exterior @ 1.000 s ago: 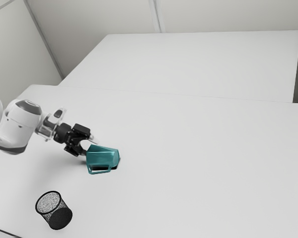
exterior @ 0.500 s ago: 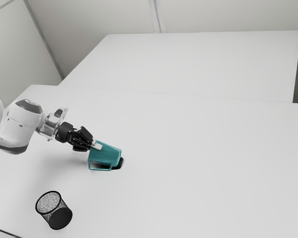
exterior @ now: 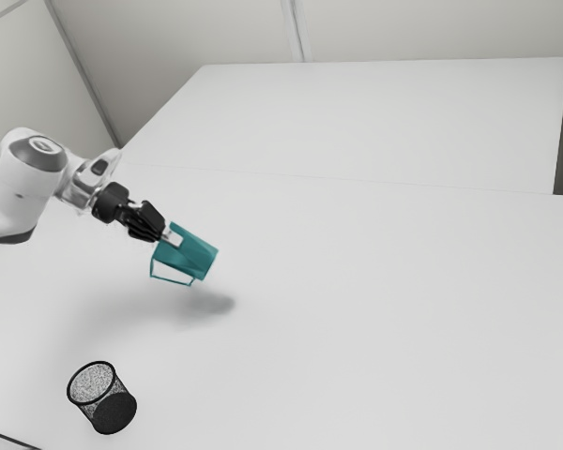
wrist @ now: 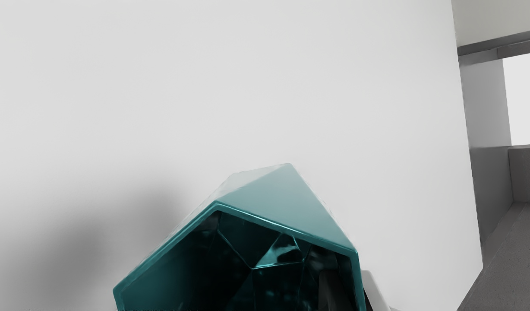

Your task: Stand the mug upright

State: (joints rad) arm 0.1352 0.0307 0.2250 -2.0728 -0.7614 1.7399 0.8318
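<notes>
Exterior view: relative to the mesh cup (exterior: 113, 412), the mug (exterior: 195, 258) is hanging well apart, raised above the table (exterior: 375, 309) and toward the exterior view's right, while its shadow (exterior: 209, 303) is falling on the tabletop between mug and cup. The gripper (exterior: 173, 238) is clamping the mug by its wall, one finger (wrist: 332, 293) reaching inside the mouth and the other (wrist: 374, 289) pressing from outside. The mug is tilting, its mouth facing the gripper and its handle (exterior: 172, 279) pointing toward the mesh cup's side.
</notes>
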